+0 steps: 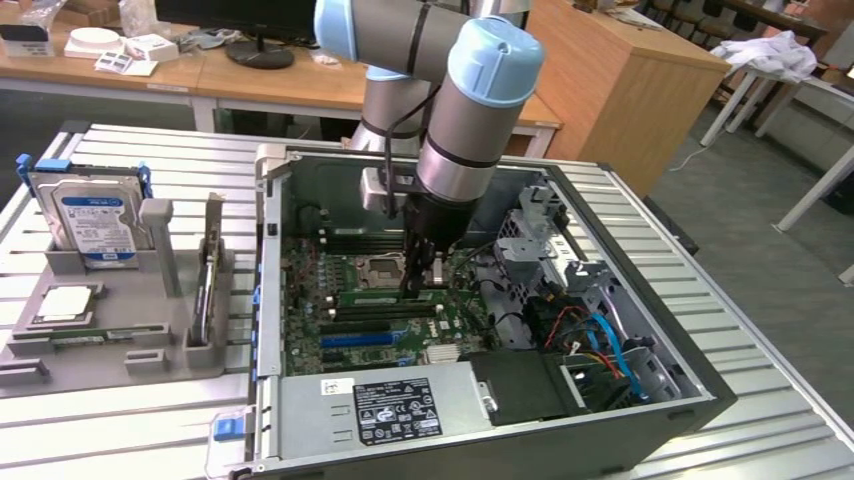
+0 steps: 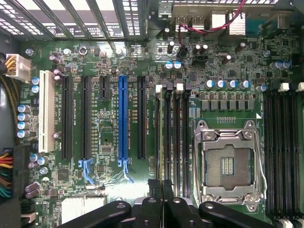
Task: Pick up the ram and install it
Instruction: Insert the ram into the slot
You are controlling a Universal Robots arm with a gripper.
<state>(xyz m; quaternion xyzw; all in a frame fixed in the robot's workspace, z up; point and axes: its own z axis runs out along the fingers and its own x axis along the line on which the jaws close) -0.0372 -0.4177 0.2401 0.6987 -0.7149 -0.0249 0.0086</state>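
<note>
The ram (image 1: 380,296) is a thin green stick standing on edge in one of the long memory slots of the motherboard (image 1: 314,300), inside the open computer case. My gripper (image 1: 424,285) reaches straight down into the case and meets the ram partway along its length. In the wrist view my black gripper (image 2: 162,190) is shut, fingers pressed together, directly over the row of black memory slots (image 2: 175,133) beside the empty processor socket (image 2: 228,164). I cannot tell whether the fingertips pinch the ram or only rest on its top edge.
The case walls (image 1: 270,260) and drive cage (image 1: 541,235) hem in the arm. Coloured cables (image 1: 601,345) and the power supply (image 1: 387,405) lie nearer the front. On the exterior view's left, a grey holder tray (image 1: 120,340) carries a blue-labelled hard drive (image 1: 96,215).
</note>
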